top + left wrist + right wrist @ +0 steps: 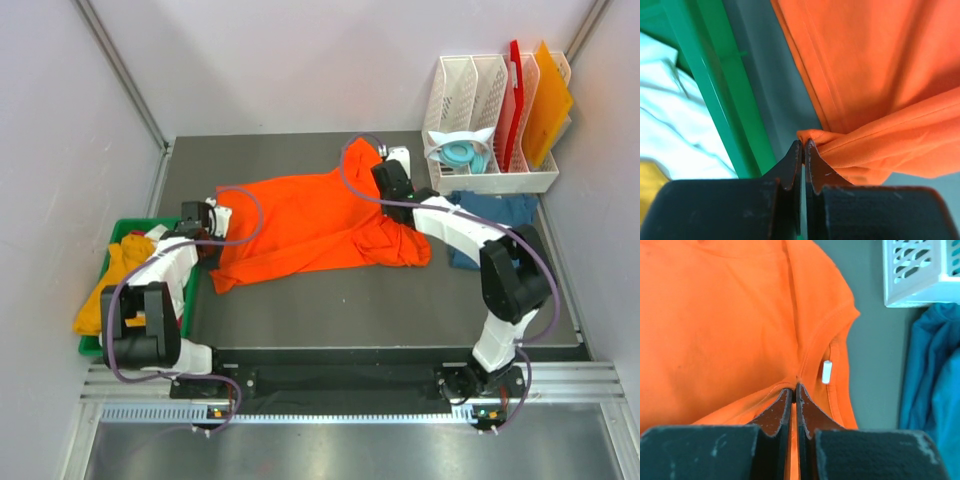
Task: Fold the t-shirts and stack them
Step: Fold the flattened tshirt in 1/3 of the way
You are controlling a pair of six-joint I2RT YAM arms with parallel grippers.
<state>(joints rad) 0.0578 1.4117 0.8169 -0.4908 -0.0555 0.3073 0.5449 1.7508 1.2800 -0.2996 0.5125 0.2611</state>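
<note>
A bright orange t-shirt [305, 222] lies spread across the middle of the dark table. My left gripper [205, 222] is shut on its left edge, next to the green bin; the left wrist view shows the pinched fold [812, 136] at my fingertips [804, 145]. My right gripper [388, 172] is shut on the shirt's far right part; the right wrist view shows the cloth [730, 320] bunched at my fingertips [796, 387], near a sleeve seam. A dark teal-blue t-shirt [495, 215] lies folded at the right, under my right arm. A yellow-orange t-shirt [110, 285] and a white one [665, 120] lie in the bin.
A green bin [130, 232] stands at the table's left edge. A white rack [490, 120] at the back right holds stiff red and orange boards [535, 100] and a pair of white and light blue headphones [462, 155]. Grey walls close in the back and sides.
</note>
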